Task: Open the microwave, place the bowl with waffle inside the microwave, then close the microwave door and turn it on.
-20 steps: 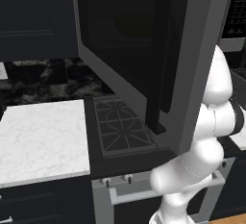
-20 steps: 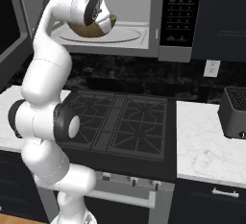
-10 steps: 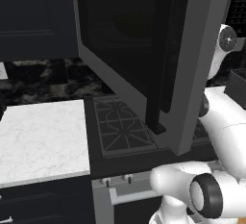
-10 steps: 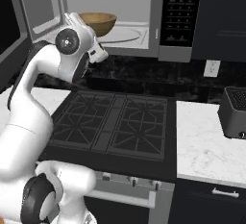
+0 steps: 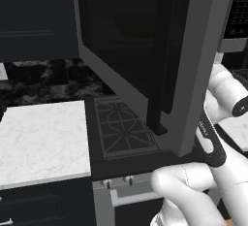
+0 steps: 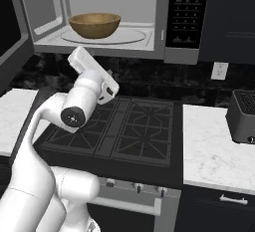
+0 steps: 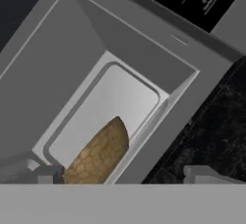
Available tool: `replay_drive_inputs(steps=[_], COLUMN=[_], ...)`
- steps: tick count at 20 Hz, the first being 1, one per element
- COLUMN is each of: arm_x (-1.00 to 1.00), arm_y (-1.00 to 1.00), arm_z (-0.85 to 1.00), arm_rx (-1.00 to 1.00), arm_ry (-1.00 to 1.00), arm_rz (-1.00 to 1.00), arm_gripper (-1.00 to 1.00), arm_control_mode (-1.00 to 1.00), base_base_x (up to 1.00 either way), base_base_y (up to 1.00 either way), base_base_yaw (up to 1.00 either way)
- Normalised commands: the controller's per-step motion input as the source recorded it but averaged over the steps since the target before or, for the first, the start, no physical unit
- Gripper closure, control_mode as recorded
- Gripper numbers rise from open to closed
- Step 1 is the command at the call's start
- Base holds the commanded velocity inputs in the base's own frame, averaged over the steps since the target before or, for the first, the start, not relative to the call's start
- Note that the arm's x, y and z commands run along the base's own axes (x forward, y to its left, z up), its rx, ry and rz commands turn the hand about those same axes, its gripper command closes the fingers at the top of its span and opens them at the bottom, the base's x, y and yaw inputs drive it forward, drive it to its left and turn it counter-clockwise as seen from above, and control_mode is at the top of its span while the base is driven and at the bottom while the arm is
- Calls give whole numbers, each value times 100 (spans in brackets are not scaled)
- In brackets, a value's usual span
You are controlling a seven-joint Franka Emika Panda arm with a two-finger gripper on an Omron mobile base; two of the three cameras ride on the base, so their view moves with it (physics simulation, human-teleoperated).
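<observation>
Beyond the stove (image 6: 114, 131), the bowl (image 6: 94, 25) sits inside the microwave (image 6: 164, 32).

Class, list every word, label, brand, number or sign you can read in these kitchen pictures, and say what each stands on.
No text can be read anywhere.
Button panel of the microwave: rows of pale marks, too small and blurred to read.
The same panel in the hand view: short pale dashes, unreadable.
Bowl, microwave door, stove: no markings seen.
</observation>
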Motion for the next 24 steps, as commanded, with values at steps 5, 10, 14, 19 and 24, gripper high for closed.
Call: replay_drive_inputs(steps=[5,10,14,19,24], arm_x=[-100,-100,-100,-100,-100], arm_y=[-43,-32,1,45,62], arm_z=[75,78,-64,-100,-24], arm_rx=[1,0,-20,-43,-14], arm_ry=[40,57,28,34,2], arm_rz=[-3,0,2,13,25], arm_gripper=[-100,-100,-100,-100,-100], arm_control_mode=[-100,-100,-100,-100,-100], base_base_x=[0,0,0,0,0], base_base_y=[0,0,0,0,0], base_base_yaw=[0,0,0,0,0])
